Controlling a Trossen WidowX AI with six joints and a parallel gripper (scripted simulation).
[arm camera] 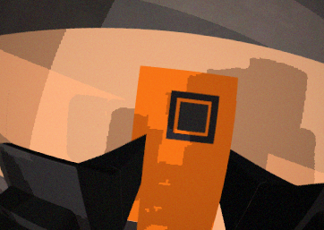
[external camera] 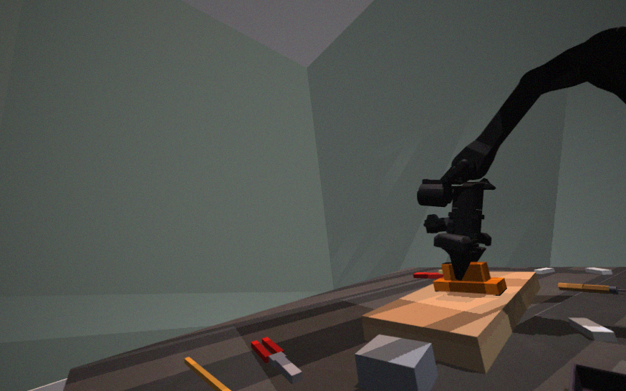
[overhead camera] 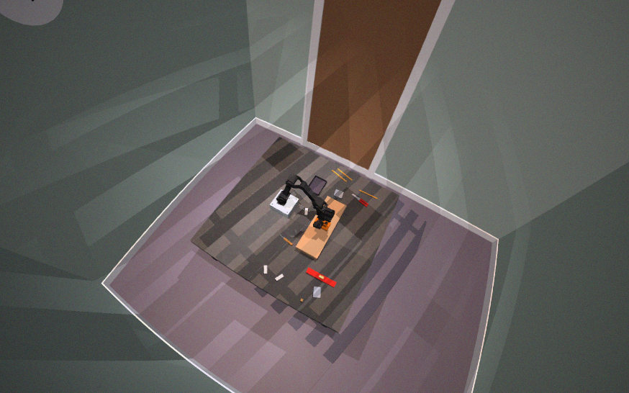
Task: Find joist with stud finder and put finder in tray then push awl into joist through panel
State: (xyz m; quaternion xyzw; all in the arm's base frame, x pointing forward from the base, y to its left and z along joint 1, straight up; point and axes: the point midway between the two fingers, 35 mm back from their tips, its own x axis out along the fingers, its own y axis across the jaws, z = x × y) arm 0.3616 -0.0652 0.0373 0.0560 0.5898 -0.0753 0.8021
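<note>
From the top, the gripper [overhead camera: 323, 224] is over the wooden panel [overhead camera: 309, 245]. In the exterior view, the gripper [external camera: 462, 271], partly open, grips the orange stud finder [external camera: 470, 285] at the panel [external camera: 420, 314]. In the wrist view, the stud finder [arm camera: 188, 166] sits between both fingers.

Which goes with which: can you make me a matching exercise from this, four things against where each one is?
1. stud finder
2. awl
3. gripper
4. red level

A. on the dark surface, orange handle
B. shut on an orange tool
C. on the wooden panel
D. beyond the panel, yellow middle

1-C, 2-A, 3-B, 4-D
</note>
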